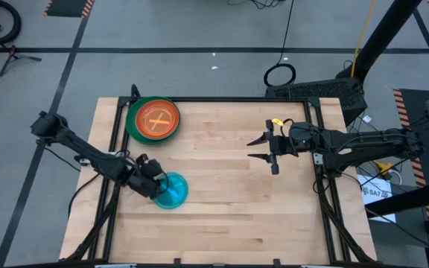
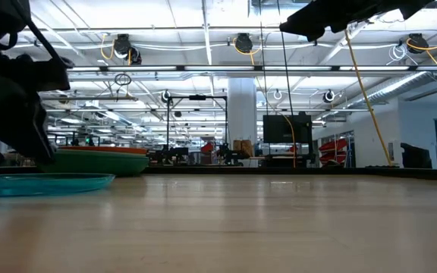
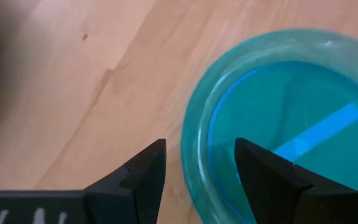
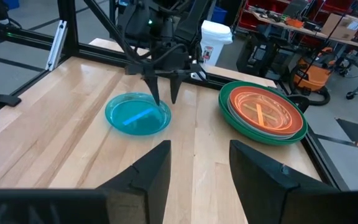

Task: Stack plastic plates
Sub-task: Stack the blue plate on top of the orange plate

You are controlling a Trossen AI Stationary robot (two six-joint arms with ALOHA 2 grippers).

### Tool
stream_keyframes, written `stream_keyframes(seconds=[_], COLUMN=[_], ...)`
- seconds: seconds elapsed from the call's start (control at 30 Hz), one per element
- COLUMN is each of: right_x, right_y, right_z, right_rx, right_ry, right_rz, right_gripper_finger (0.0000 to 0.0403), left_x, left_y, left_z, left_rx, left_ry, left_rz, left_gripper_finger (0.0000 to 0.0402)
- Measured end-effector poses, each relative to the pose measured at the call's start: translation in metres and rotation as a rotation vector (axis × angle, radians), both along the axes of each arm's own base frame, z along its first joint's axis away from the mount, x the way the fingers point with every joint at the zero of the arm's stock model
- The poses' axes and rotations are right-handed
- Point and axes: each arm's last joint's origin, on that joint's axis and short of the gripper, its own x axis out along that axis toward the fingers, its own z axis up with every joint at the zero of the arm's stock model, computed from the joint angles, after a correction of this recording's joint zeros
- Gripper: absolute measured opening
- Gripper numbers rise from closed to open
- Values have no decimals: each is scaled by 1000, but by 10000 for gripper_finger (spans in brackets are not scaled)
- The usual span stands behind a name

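While the left pincer (image 1: 157, 186) sits low at the lower left of the high view, its fingers (image 3: 143, 174) are spread and straddle the rim of the cyan plate (image 1: 173, 190): one finger over bare wood, the other over the plate's inside. No pinch on the rim shows; whether the tips touch it can't be told. Cyan plate lies flat on the wood surface (image 1: 222, 208), right-side up, w/ a lighter blue stripe across its bottom in the left wrist view. Well apart from it, at upper left of the high view near the surface's back edge, stands the plate stack (image 1: 153, 119): dark green plate at the bottom, red-orange rim above it, translucent orange plate on top; any layers between can't be made out. In the low view the stack shows just behind the cyan plate at mid-left. Right pincer (image 1: 272, 152) hangs above the surface at centre-right of the high view, fingers spread, nothing between them, far from both cyan plate and stack.
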Motion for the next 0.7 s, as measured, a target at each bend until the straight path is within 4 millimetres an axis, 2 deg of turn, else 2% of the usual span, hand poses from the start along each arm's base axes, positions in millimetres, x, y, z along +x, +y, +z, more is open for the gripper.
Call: stream_keyframes(seconds=[0.4, 0.7], right_x=[0, 0], right_y=[0, 0], right_z=[0, 0], right_rx=[0, 1], right_ry=[3, 3], right_rz=[0, 0], right_gripper_finger=[154, 154], left_x=[3, 5], left_y=[-3, -4], left_z=[-18, -21], left_rx=[45, 41], left_ry=[92, 92], left_rz=[41, 41], left_gripper_finger=[198, 194])
